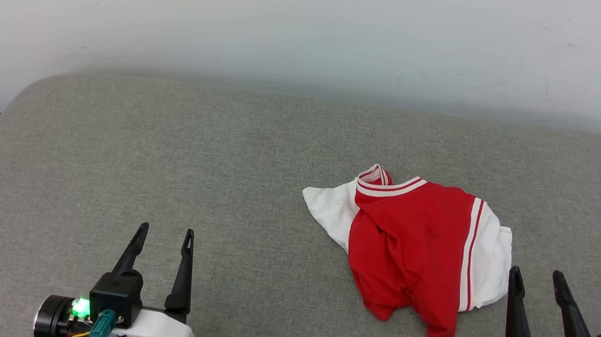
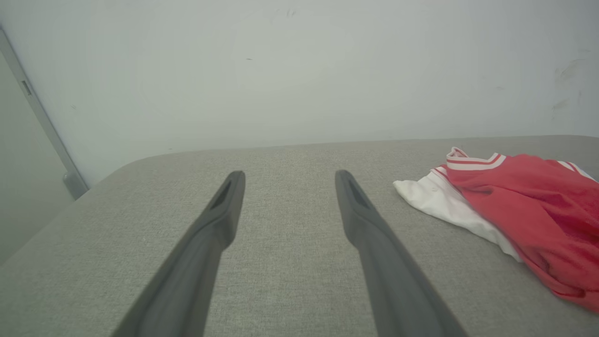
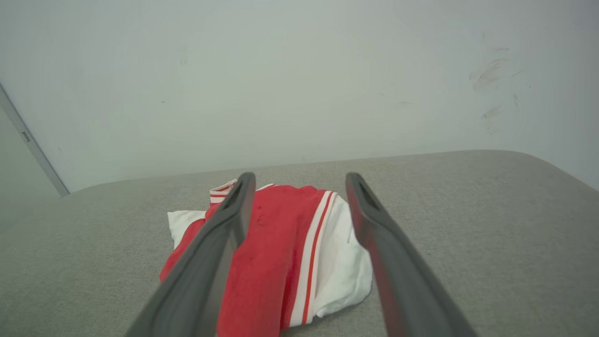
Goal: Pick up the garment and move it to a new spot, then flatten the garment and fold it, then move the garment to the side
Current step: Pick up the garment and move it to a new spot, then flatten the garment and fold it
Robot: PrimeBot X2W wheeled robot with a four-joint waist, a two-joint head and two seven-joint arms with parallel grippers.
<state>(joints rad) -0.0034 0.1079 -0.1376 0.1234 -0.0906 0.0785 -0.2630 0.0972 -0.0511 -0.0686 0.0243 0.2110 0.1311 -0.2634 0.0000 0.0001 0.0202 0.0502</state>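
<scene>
**A:** While the crumpled red jersey T-shirt with white short sleeves and striped trim (image 1: 409, 247) lies on the grey woven padded surface (image 1: 168, 149), which step is in hand?

**B:** The 1st one, I think. The pick-up is not yet begun. The shirt sits to the right of the middle, bunched up, with its collar toward the pale wall (image 1: 315, 25).

**A:** And the 2 grippers?

**B:** The left gripper (image 1: 167, 229) hovers well apart from the shirt. Its 2 long dark fingers are spread wide and hold nothing. The right gripper (image 1: 537, 271) is just beside the white sleeve at the shirt's right edge, also wide open and empty. In the right wrist view the shirt lies straight ahead of its fingers.

**A:** What does the next move call for?

**B:** In my judgement, the right gripper must go forward and down onto a raised fold. Then it must close on enough cloth, so that the soft fabric does not slip out during the lift. The left one probably needs to come nearer for a 2nd hold.
</scene>
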